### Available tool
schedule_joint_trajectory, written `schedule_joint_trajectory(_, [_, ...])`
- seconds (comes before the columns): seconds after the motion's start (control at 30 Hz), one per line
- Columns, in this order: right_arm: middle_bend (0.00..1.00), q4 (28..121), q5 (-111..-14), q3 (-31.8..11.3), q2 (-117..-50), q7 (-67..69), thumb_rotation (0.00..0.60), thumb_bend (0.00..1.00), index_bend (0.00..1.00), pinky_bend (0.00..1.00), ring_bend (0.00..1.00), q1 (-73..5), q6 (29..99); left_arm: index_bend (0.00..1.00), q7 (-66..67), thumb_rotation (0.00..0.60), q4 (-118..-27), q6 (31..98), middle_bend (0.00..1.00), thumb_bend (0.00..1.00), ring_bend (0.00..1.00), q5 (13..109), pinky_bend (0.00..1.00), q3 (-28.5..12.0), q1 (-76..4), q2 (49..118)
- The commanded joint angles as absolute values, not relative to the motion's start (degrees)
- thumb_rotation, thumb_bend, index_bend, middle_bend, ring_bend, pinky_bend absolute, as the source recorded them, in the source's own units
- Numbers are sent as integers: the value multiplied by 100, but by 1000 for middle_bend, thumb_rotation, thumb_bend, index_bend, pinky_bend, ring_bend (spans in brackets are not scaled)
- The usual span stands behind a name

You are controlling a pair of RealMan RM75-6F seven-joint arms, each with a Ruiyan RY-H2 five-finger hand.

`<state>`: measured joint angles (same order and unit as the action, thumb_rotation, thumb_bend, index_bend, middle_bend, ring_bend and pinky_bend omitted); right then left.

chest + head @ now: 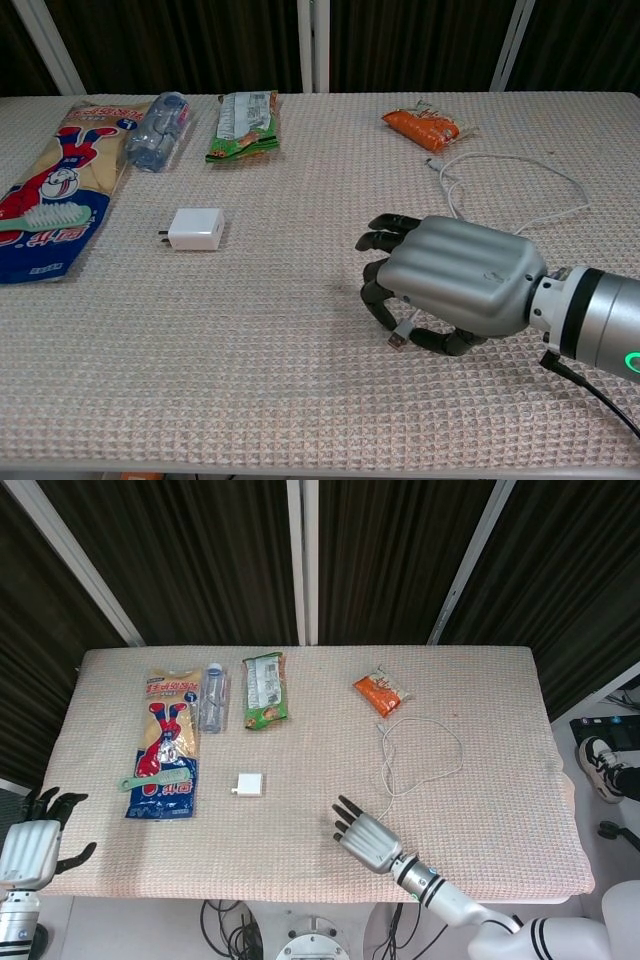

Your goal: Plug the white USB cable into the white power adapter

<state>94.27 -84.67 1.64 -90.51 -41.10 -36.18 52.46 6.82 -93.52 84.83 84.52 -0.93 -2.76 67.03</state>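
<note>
The white power adapter [249, 784] lies flat at the table's middle left, its prongs pointing left [196, 229]. The white USB cable [424, 755] loops on the right half of the table, its small far connector [432, 163] near the orange packet. My right hand [452, 285] hovers palm down near the front edge [362, 838], fingers curled around the cable's near end. The USB plug [398, 340] sticks out below the fingers, tilted down towards the cloth. The adapter is well to the hand's left. My left hand [35, 845] hangs open off the table's front left corner.
An orange snack packet [381, 692] lies behind the cable loop. At the back left are a green snack packet [265, 689], a lying water bottle [212, 696] and a large food bag with a green brush lying on it. A woven cloth [300, 740] covers the table.
</note>
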Motion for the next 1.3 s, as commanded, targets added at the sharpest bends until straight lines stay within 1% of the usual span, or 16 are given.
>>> schedule_joint_trajectory(0.03, [335,9479,-8541,143,-9009,-4039,600,327,553,0,95,-3587,5386,230,689,600,-9361,8481,209,174,78,8457,0,-94,-281,6693])
schedule_joint_trajectory(0.2, [385,9542,-8728,67,-8884,-3707,600,343,561,0,159,-3514,5722,230,769,600,-9409,8418,209,174,78,8494,0,-110,-350,6649])
schedule_joint_trajectory(0.37, [469,9542,-8774,-37,-8758,-3342,600,360,570,0,258,-3440,5975,230,907,600,-9529,8298,209,174,78,8562,0,-153,-493,6550])
schedule_joint_trajectory(0.63, [494,9561,-8663,-224,-8499,-2952,600,369,573,0,284,-3347,6216,230,1196,600,-9789,7853,208,174,78,8698,0,-276,-932,6346])
schedule_joint_trajectory(0.83, [495,9771,-8431,-411,-8143,-2714,600,369,572,0,285,-3281,6323,229,1265,600,-9860,7151,209,174,78,8689,0,-468,-1535,6306])
schedule_joint_trajectory(0.9, [495,9883,-8331,-485,-7974,-2648,600,369,572,0,285,-3254,6359,229,1258,600,-9806,6823,209,173,78,8643,0,-543,-1798,6371])
schedule_joint_trajectory(1.13, [495,10282,-7936,-780,-7339,-2461,600,369,572,0,284,-3191,6451,229,1147,600,-9393,5664,209,173,78,8355,0,-755,-2716,6955])
schedule_joint_trajectory(1.3, [494,10500,-7646,-926,-6970,-2495,600,368,572,1,284,-3193,6425,228,1143,600,-8897,5013,209,174,78,8025,0,-861,-3275,7617])
